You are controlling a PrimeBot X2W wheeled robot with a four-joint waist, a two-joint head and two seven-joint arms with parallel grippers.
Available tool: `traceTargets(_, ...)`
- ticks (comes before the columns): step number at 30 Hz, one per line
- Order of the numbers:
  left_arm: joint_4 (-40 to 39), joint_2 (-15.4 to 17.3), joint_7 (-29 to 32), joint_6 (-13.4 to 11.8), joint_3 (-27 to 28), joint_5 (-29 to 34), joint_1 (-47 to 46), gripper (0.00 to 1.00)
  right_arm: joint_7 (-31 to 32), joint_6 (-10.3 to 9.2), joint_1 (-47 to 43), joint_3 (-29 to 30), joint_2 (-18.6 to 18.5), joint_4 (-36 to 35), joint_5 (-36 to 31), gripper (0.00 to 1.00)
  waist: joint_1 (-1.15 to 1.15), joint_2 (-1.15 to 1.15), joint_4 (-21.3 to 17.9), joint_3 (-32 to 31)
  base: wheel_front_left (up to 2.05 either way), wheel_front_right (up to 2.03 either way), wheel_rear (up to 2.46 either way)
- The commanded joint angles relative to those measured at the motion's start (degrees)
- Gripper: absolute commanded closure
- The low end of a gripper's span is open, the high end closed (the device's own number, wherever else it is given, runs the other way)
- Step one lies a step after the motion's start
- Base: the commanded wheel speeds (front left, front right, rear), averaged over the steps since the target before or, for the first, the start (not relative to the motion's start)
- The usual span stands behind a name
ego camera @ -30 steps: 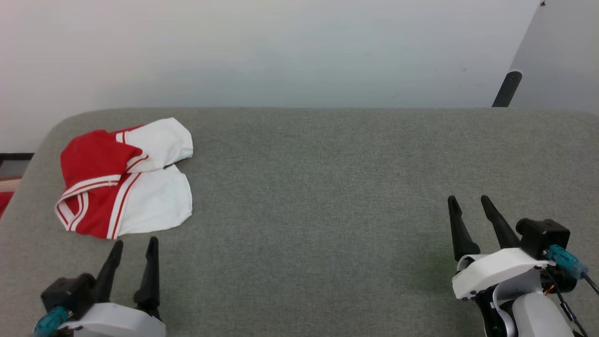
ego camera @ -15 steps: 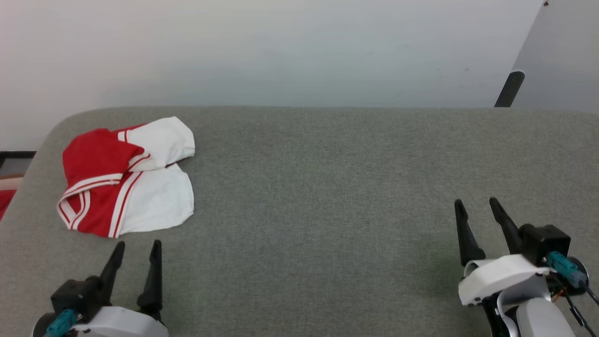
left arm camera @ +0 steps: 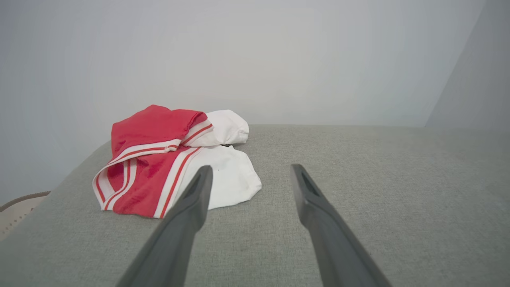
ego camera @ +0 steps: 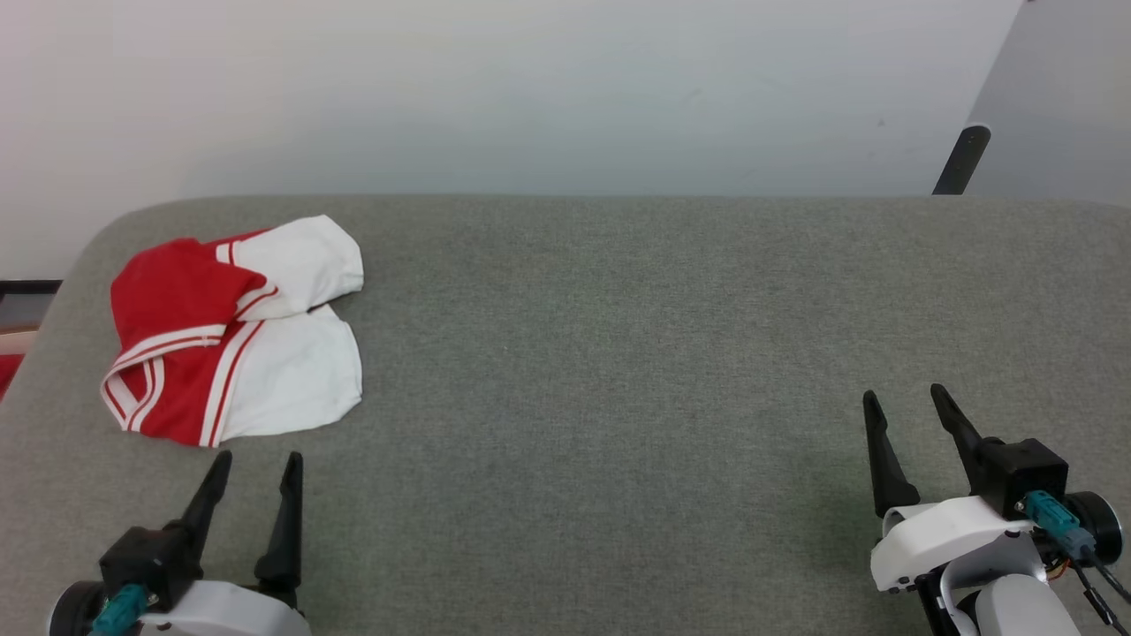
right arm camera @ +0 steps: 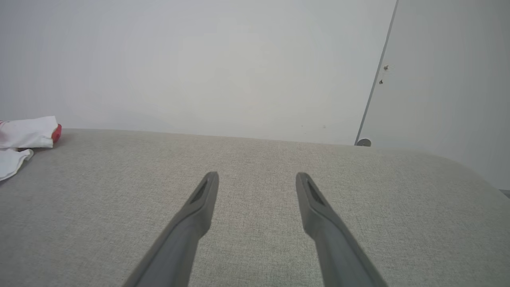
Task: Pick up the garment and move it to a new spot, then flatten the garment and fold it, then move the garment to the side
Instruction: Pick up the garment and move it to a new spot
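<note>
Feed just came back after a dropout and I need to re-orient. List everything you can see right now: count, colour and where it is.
shirt: one, red with white sleeves and striped trim, bunched at the far left of the surface
padded surface: one, grey fabric, spanning the head view
wall: one, white, behind the surface
post: one, dark, behind the surface's far right corner
left gripper: one, dark fingers, open, holding nothing, lower left, close to the shirt's near edge
right gripper: one, dark fingers, open, holding nothing, lower right over bare fabric
</note>
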State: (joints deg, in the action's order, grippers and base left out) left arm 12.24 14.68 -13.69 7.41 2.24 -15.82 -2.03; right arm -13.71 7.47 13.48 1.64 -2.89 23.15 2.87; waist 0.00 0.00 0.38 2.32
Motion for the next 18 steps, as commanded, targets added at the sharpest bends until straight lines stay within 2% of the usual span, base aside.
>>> traceTargets(1,0.1,0.5,-0.6,0.1,-0.1,1.4,-0.3,0.00,-0.5,0.04,0.0,0.0,0.0,-0.3,-1.3,0.00,0.00,0.00,0.0,0.0,0.00,0.00,0.00)
traceTargets(9,1.2,1.1,-1.3,0.1,-0.5,2.6,-0.6,0.00,-1.4,0.04,0.3,-0.5,0.0,-0.4,-3.5,0.00,0.00,0.00,1.7,0.0,0.00,0.00,0.00)
traceTargets(18,2.6,0.5,-1.5,0.1,1.4,2.6,-0.5,0.00,-1.6,0.04,0.9,-4.0,0.0,0.4,-2.4,0.00,0.00,0.00,9.1,0.2,0.00,0.00,0.00)
